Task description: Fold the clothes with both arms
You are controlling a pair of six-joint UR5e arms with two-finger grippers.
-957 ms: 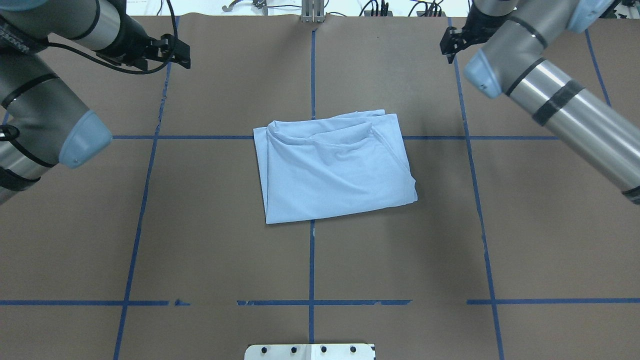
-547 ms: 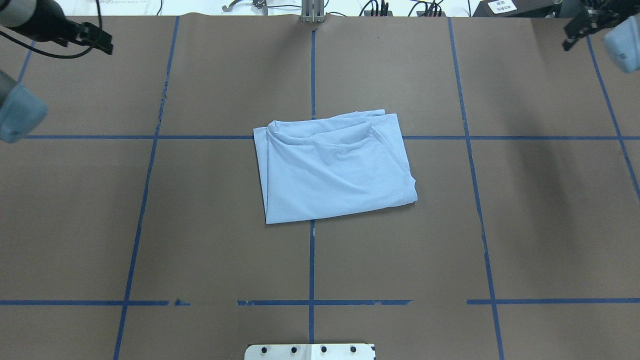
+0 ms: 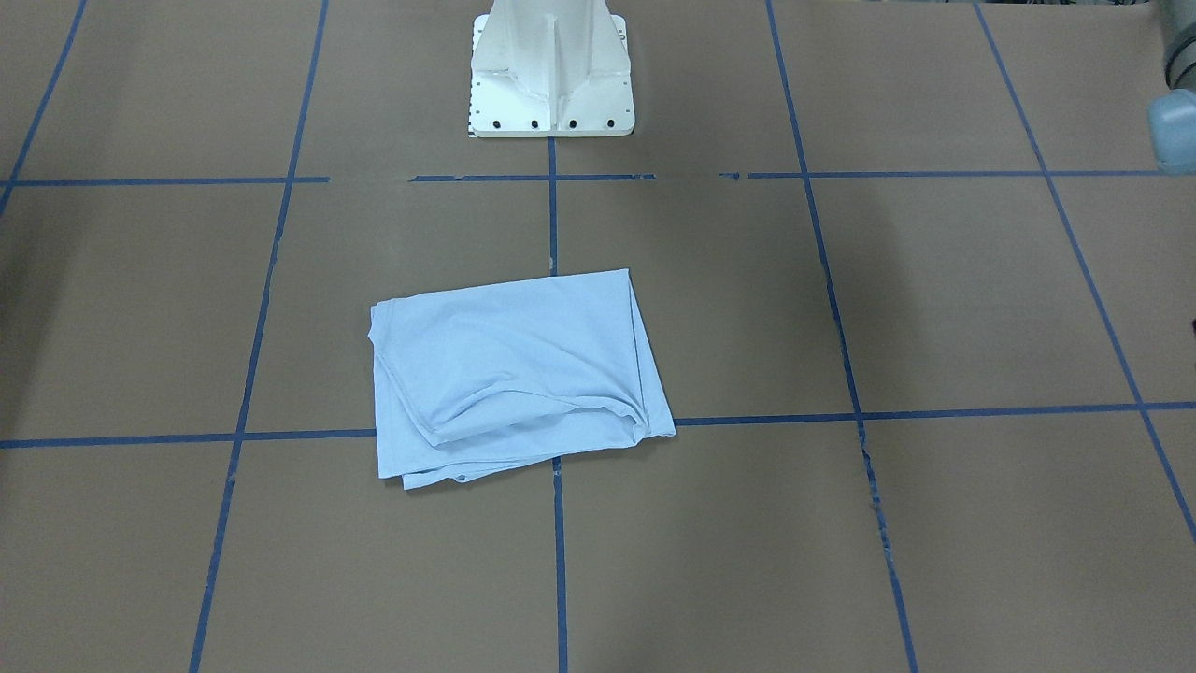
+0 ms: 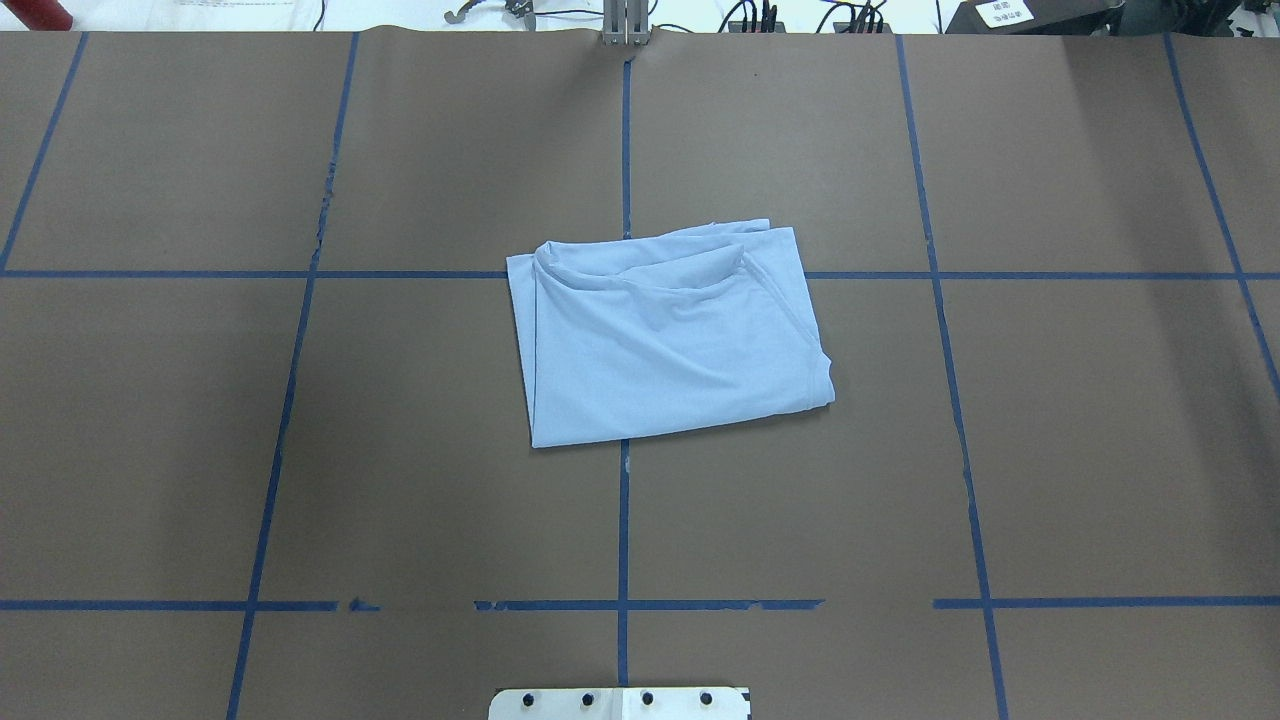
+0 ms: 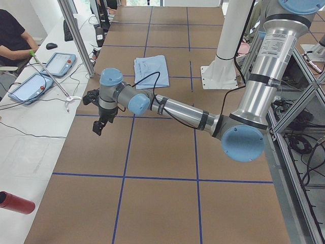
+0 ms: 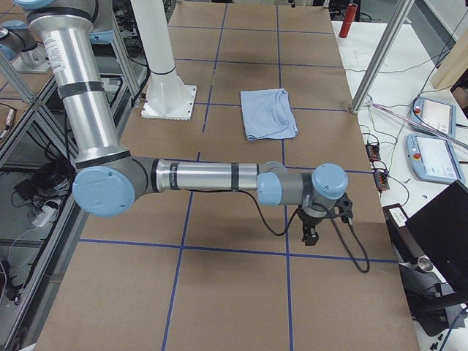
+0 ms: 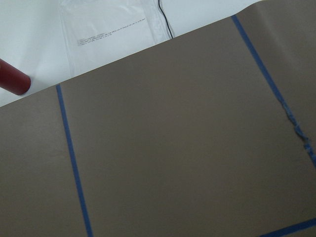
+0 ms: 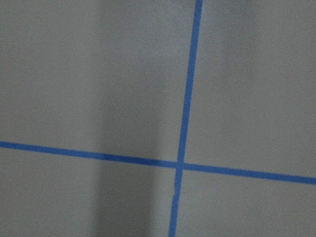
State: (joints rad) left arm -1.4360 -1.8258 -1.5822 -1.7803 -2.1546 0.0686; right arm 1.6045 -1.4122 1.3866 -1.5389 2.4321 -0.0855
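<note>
Roughly crosswise, folded T-shirt [image 4: 670, 350], neckline [image 4: 640, 283] toward the operators' side.

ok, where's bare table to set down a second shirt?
Bare: the table on either side of the T-shirt, and the strip between it and the white pedestal base. Taken: the centre, under the shirt. Crowded at both far ends: left tool hangs over one, right tool over the other.

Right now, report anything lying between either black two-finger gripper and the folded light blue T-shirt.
Nothing visible: only taped brown table paper separates the left gripper and right gripper from the light blue T-shirt.
</note>
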